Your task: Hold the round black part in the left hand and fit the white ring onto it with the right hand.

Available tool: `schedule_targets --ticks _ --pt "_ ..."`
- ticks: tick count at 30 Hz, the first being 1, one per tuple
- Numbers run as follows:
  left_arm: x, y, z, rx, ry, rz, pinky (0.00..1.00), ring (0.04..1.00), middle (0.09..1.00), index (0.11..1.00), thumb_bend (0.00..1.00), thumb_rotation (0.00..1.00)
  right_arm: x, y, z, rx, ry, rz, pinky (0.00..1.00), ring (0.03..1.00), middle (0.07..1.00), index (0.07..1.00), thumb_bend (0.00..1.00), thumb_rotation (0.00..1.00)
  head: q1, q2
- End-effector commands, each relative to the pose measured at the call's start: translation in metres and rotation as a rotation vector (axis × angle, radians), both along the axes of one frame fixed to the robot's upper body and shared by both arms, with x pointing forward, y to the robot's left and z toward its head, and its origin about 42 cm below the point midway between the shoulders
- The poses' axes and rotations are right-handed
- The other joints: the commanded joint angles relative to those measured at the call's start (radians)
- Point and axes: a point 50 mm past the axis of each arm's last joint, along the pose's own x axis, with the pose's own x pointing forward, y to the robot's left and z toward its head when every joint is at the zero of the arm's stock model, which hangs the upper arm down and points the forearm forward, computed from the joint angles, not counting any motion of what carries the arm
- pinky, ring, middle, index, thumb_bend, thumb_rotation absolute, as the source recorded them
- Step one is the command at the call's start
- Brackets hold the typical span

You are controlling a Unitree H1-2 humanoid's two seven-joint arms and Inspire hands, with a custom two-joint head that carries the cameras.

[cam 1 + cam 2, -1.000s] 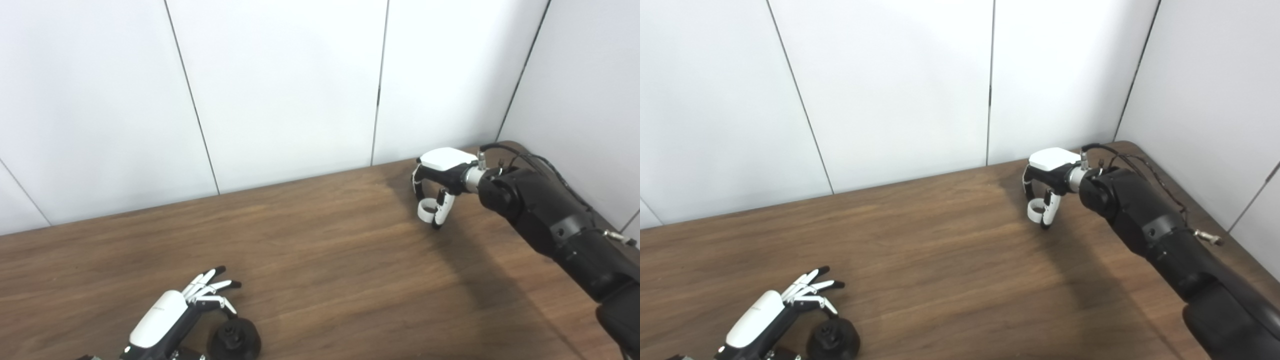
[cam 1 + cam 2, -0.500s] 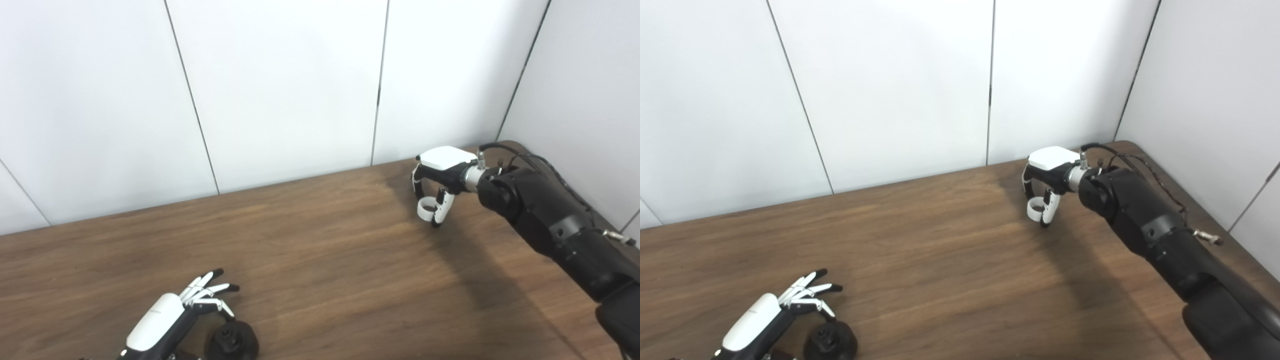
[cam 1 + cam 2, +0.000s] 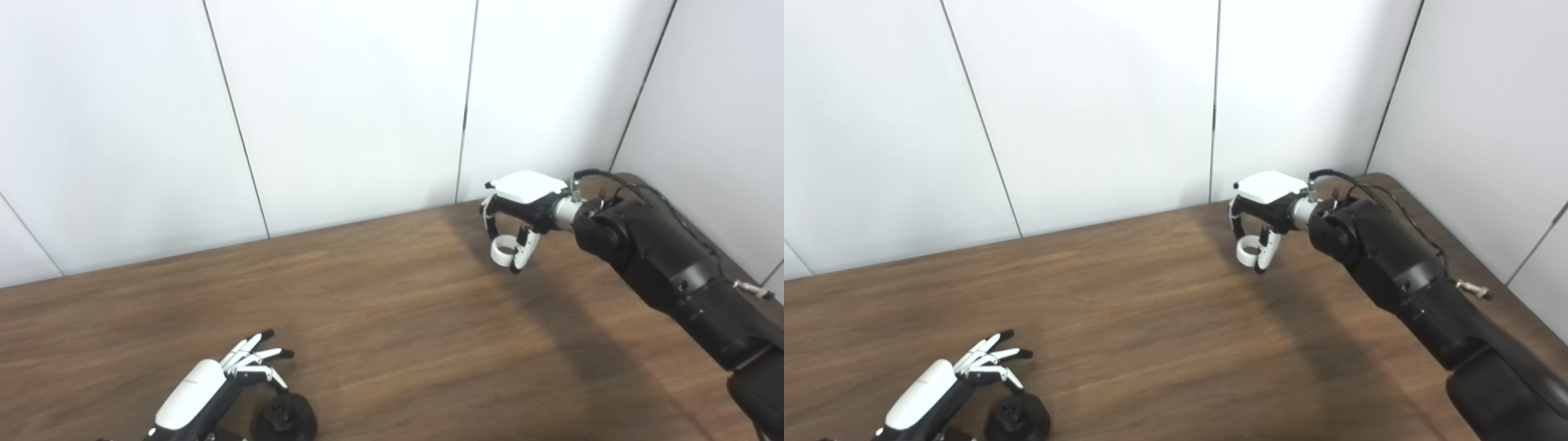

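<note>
Leftward drifts right hand (image 3: 514, 229) pinching stiff, light white ring (image 3: 502, 250) (rim-held); left hand (image 3: 211, 383) splayed, holding black part (image 3: 285, 418).

Left hand (image 3: 205, 386) low at the near left, palm down, fingers (image 3: 257, 353) spread and extended forward, holding the round black part. Right arm (image 3: 667, 269) reaches in from the right, raised above the surface; right hand (image 3: 520, 208) points left, back of hand up, fingers (image 3: 490, 220) and thumb curled downward in a closed pinch.
</note>
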Motion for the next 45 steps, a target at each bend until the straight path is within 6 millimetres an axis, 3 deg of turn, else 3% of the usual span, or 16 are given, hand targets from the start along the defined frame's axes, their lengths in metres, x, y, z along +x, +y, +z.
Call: schedule_targets --ticks 1,14,24,34,37,45 --pt "-0.005 0.011 -0.012 0.082 0.052 0.002 1.00 1.000 0.858 0.481 0.52 0.06 0.006 0.009 0.039 0.021 -0.098 0.031 1.00 1.000 0.837 0.480 0.53 0.14 -0.001 0.005" --pt "-0.004 0.008 -0.016 0.091 0.065 0.008 1.00 1.000 0.858 0.481 0.52 0.05 -0.012 0.050 0.069 0.038 -0.159 0.192 1.00 1.000 0.856 0.480 0.53 0.14 0.038 0.011" --pt "-0.001 0.001 -0.017 0.090 0.065 0.005 1.00 1.000 0.859 0.481 0.52 0.06 -0.051 0.111 0.085 0.100 -0.227 0.483 1.00 1.000 0.859 0.481 0.53 0.14 0.099 0.022" --pt "0.000 -0.011 -0.016 0.083 0.063 -0.004 1.00 1.000 0.869 0.481 0.52 0.06 -0.084 0.164 0.092 0.148 -0.235 0.726 1.00 1.000 0.850 0.479 0.53 0.14 0.170 0.035" --pt "0.001 -0.018 -0.015 0.092 0.069 0.001 1.00 1.000 0.870 0.481 0.52 0.05 -0.093 0.178 0.092 0.154 -0.236 0.791 1.00 1.000 0.853 0.479 0.53 0.14 0.231 0.044" --pt "0.001 -0.034 -0.011 0.083 0.050 -0.001 1.00 1.000 0.864 0.480 0.52 0.05 -0.107 0.197 0.085 0.171 -0.223 0.889 1.00 1.000 0.835 0.479 0.53 0.14 0.305 0.057"
